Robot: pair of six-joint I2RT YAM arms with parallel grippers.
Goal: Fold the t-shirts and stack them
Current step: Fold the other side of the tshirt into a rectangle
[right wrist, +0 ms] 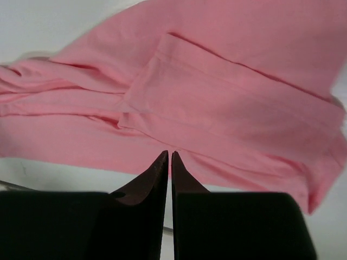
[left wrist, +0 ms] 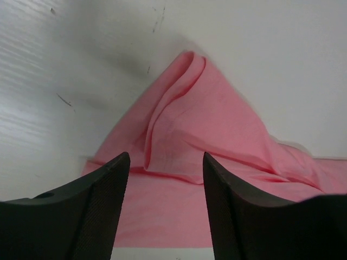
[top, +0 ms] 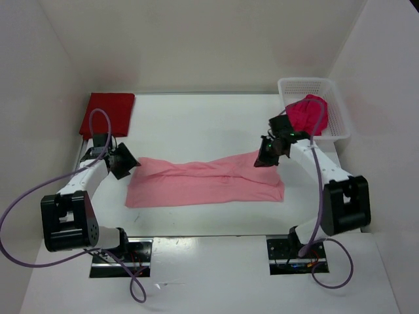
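Note:
The light pink t-shirt (top: 203, 180) lies as a long folded band across the middle of the table. My left gripper (top: 124, 162) hovers at its left end, open with nothing between the jaws (left wrist: 165, 162); a raised fold of the pink t-shirt (left wrist: 206, 119) lies just beyond them. My right gripper (top: 267, 157) is at the shirt's far right corner, shut (right wrist: 169, 154), its tips over the pink t-shirt (right wrist: 217, 81) with no cloth showing between them. The dark red t-shirt (top: 108, 112) lies folded at the back left. The magenta t-shirt (top: 308, 112) is bunched in the basket.
A white mesh basket (top: 337, 108) stands at the back right corner against the wall. White walls close in the table on three sides. Both arm bases and their purple cables sit along the near edge.

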